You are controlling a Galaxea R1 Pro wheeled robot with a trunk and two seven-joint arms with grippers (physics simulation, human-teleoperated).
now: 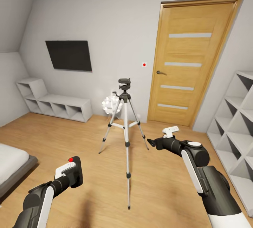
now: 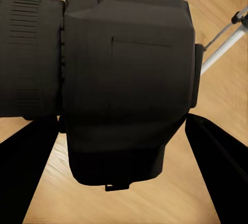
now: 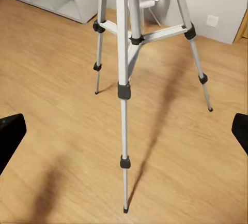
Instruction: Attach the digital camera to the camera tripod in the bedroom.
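While my left pincer [image 1: 68, 172] is clamped on the digital camera [image 2: 126, 87], I judge the load rigid, fairly light but fragile, with smooth plastic that could slip. The body is the place to hold; its lens barrel and red button should stay free. That arm sits low at the near left, forearm reaching forward, camera lifted well above the wood floor [image 1: 91, 158] and well short of the camera tripod [image 1: 124, 115]. This stand is in the middle of the bedroom, its black head bare, tall and thin-legged, likely easy to tip. My right pincer [image 1: 151, 143] hangs empty, fingers apart, at the near right beside one leg.
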